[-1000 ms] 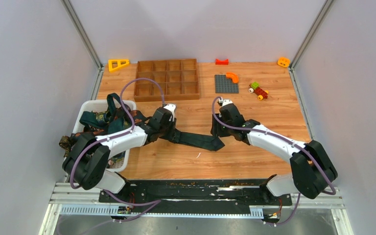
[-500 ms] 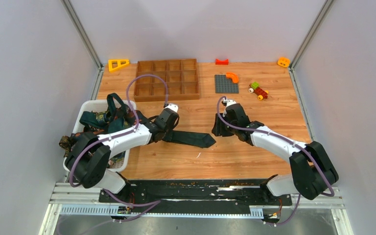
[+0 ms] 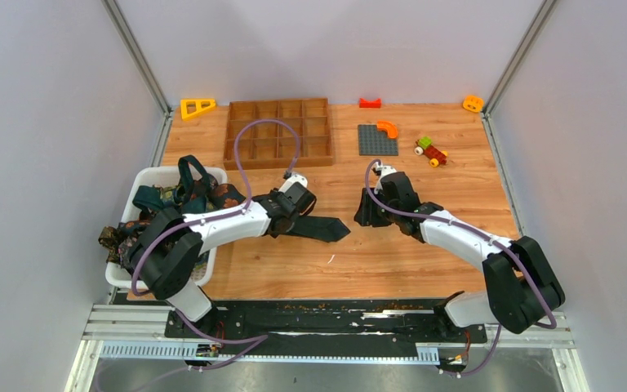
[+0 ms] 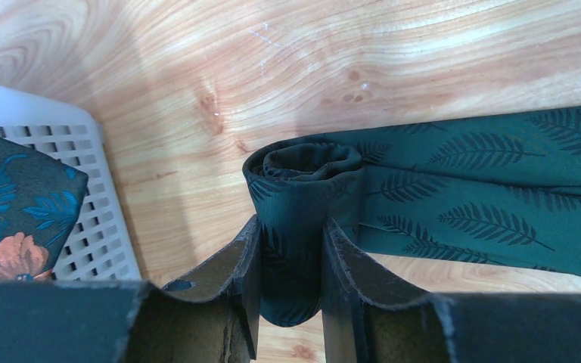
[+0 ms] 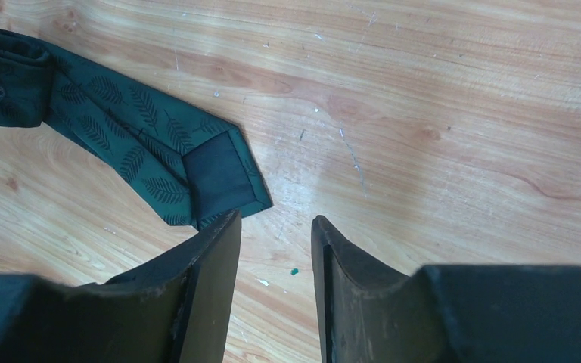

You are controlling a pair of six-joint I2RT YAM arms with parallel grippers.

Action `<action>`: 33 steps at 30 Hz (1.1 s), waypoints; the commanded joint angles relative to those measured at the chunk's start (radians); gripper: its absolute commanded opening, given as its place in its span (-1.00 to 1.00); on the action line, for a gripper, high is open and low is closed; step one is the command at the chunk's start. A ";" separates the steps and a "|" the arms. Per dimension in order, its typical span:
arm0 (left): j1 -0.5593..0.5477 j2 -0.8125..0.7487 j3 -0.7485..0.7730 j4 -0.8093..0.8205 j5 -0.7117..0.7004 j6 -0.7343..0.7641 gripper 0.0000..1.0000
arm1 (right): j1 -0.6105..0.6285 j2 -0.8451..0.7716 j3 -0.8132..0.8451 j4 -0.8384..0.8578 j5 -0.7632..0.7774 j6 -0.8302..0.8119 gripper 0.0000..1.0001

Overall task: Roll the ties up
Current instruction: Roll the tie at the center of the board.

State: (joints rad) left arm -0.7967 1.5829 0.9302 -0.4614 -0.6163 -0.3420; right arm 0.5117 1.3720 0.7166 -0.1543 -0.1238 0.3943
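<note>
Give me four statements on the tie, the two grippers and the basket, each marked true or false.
The left gripper clamps the rolled end of the green leaf-print tie. True.
The right gripper holds the tie's pointed tip. False: it is open and empty; the tip lies on the table beside it.
More ties sit in the white basket. True.
The tie is fully rolled. False: a long stretch lies flat on the table.

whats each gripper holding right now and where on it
The left gripper pinches the dark green tie at its rolled-up end. The right gripper holds nothing, jaws open near the tie's pointed tip.
</note>
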 commanded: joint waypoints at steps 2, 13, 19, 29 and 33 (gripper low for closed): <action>-0.041 0.055 0.075 -0.062 -0.153 -0.019 -0.49 | -0.011 -0.022 -0.011 0.052 -0.023 0.009 -0.20; -0.115 0.249 0.207 -0.188 -0.353 -0.080 -0.49 | -0.021 -0.030 -0.024 0.064 -0.035 0.011 -0.21; -0.130 0.316 0.248 -0.197 -0.356 -0.092 -0.47 | -0.026 -0.029 -0.026 0.070 -0.042 0.013 -0.21; -0.146 0.360 0.302 -0.189 -0.258 -0.109 -0.21 | -0.030 -0.027 -0.029 0.074 -0.050 0.013 -0.21; -0.147 0.357 0.307 -0.160 -0.192 -0.109 -0.11 | -0.032 -0.023 -0.028 0.074 -0.052 0.014 -0.21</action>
State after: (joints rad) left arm -0.9363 1.9308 1.2057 -0.6701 -0.9001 -0.4084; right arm 0.4870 1.3720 0.6868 -0.1284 -0.1604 0.3950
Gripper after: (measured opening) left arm 0.426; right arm 0.396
